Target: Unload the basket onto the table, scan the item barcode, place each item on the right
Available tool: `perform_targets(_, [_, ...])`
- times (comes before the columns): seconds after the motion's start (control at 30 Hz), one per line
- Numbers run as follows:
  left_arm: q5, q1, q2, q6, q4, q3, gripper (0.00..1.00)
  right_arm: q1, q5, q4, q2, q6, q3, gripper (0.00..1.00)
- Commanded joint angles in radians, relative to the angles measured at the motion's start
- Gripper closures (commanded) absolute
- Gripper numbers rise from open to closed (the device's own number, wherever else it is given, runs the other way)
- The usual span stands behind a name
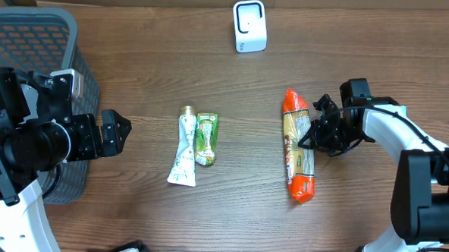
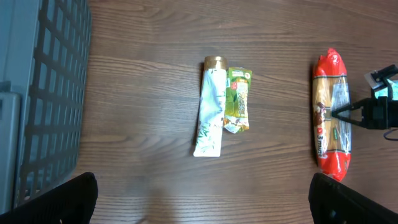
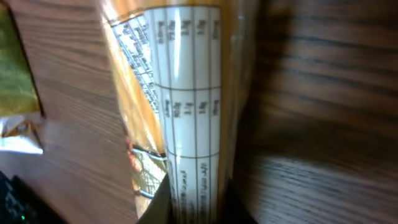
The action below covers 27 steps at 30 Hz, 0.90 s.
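Note:
The item, a long clear packet (image 1: 297,148) with red-orange ends, lies lengthwise on the wooden table, right of centre. My right gripper (image 1: 309,137) reaches in from the right and is shut on the packet's side. The right wrist view shows the packet (image 3: 186,93) with a white printed table on it, pinched between my dark fingers (image 3: 165,208). No barcode shows in any view. A white scanner (image 1: 249,26) stands at the back centre. My left gripper (image 1: 118,133) hangs open beside the basket with only bare wood between its fingertips (image 2: 74,199).
A white tube with a gold cap (image 1: 184,148) and a green sachet (image 1: 206,138) lie side by side mid-table. A grey mesh basket (image 1: 31,34) fills the far left, next to my left arm.

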Motion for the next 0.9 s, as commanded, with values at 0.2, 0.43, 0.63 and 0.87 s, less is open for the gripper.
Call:
perform_targets(0.2, [0.0, 0.005, 0.003, 0.008, 0.001, -0.001, 0.01, 0.078, 0.388, -0.38, -0.031, 0.156, 0.356, 0.96])
perform_targets(0.43, [0.0, 0.005, 0.003, 0.008, 0.001, -0.001, 0.0, 0.277, 0.598, -0.365, -0.011, 0.336, 0.372, 0.62])
perform_targets(0.63, [0.0, 0.005, 0.003, 0.008, 0.001, -0.001, 0.01, 0.447, 0.568, -0.304, 0.035, 0.343, 0.302, 0.24])
perform_targets(0.87, [0.0, 0.005, 0.003, 0.008, 0.001, -0.001, 0.0, 0.423, 0.566, -0.336, 0.035, 0.348, 0.39, 0.27])
